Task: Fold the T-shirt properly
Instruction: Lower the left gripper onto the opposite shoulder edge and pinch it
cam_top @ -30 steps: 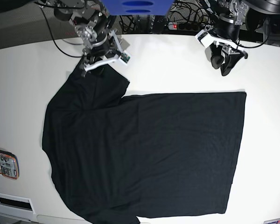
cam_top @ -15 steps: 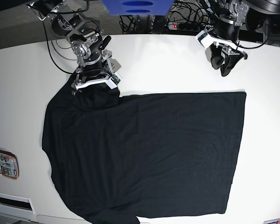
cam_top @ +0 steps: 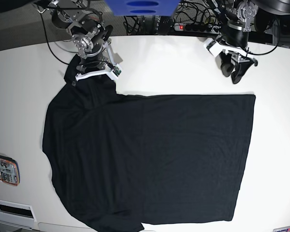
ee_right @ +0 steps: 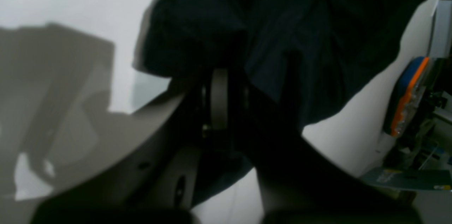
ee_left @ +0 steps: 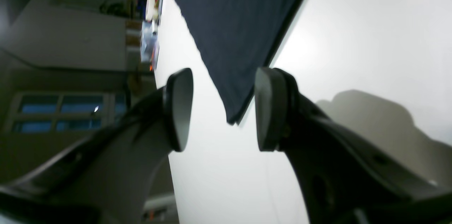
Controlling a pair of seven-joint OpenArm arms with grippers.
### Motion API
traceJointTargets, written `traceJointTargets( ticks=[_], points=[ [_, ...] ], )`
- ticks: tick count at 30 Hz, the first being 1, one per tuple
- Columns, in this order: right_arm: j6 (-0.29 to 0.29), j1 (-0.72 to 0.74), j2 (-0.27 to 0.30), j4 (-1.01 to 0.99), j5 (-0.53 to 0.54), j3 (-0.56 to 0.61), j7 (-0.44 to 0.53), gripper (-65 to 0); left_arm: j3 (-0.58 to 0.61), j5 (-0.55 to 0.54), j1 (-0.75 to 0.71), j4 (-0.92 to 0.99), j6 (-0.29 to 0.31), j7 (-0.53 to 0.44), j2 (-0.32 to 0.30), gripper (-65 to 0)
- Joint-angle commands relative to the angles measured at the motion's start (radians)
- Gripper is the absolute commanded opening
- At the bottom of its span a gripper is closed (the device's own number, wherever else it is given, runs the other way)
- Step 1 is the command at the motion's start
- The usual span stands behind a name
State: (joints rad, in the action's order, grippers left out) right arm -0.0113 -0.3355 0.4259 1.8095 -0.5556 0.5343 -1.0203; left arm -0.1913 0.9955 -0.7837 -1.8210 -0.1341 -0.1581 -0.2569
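T-shirt (cam_top: 150, 159): it is lying spread flat across the white table (cam_top: 174, 67), hem edge toward the base view's right, one sleeve bunching up at the upper left.
Right gripper (cam_top: 94, 73): it is sitting on that upper-left sleeve, fingers closed and pinching the black fabric; the right wrist view is showing dark cloth gathered around them. Probably it is holding the sleeve to draw it inward for a first fold.
Left gripper (cam_top: 237, 72): it is hovering above the bare table just beyond the shirt's far corner, fingers (ee_left: 180, 109) parted with nothing between them, seemingly waiting for the hem corner.
Stage: judging by the flat spread, folding is only beginning.
Risk: the thin sleeve could be slipping out of the pinch.
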Motion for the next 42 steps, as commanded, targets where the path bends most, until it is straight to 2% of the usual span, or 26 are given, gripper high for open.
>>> traceJointTargets(
  ticks=[1,5,6,9,11,13,16,19,25,29,33,42],
  points=[
    [-0.049,-0.020,0.006,-0.003,0.090,0.007,-0.038,-65.0,-0.004,-0.005,0.011,-0.021,-0.023,0.033,-0.003,-37.5],
    [-0.049,-0.020,0.006,0.002,0.088,0.007,-0.038,-65.0,-0.004,-0.007,0.057,-0.015,-0.016,0.176,-0.012,-37.4],
    [-0.049,-0.020,0.006,0.002,0.088,0.007,-0.038,-65.0,-0.004,-0.008,0.062,-0.013,0.006,0.200,-0.031,-37.3],
    [-0.049,-0.020,0.006,0.002,0.088,0.007,-0.033,-65.0,0.003,-0.054,0.088,-0.013,0.115,0.223,-0.077,-36.6],
    [-0.049,-0.020,0.006,0.002,0.088,0.008,-0.033,-65.0,-0.003,-0.142,0.099,-0.015,0.212,0.225,-0.101,-31.3],
    [-0.049,-0.020,0.006,0.002,0.090,0.011,-0.033,-65.0,-0.004,-0.208,0.119,-0.013,0.311,0.236,-0.154,-23.1],
    [-0.049,-0.020,0.006,0.002,0.090,0.011,-0.032,-65.0,0.025,-0.247,0.169,0.002,0.434,0.355,-0.227,-14.4],
    [-0.049,-0.021,0.006,0.002,0.090,0.013,-0.030,-65.0,0.072,-0.254,0.218,0.007,0.485,0.467,-0.278,-13.7],
    [-0.049,-0.021,0.006,0.002,0.090,0.013,-0.030,-65.0,0.206,-0.249,0.313,0.123,0.491,0.489,-0.338,-17.2],
    [-0.049,-0.021,0.006,0.002,0.090,0.013,-0.032,-65.0,0.261,-0.246,0.376,0.197,0.491,0.493,-0.332,-17.4],
    [-0.049,-0.021,0.004,0.002,0.090,0.013,-0.036,-65.0,0.275,-0.246,0.379,0.201,0.491,0.492,-0.328,-17.4],
    [-0.049,-0.020,-0.057,0.002,0.088,0.008,-0.033,-65.0,0.372,-0.246,0.470,0.330,0.491,0.495,-0.328,-17.4]
  ],
)
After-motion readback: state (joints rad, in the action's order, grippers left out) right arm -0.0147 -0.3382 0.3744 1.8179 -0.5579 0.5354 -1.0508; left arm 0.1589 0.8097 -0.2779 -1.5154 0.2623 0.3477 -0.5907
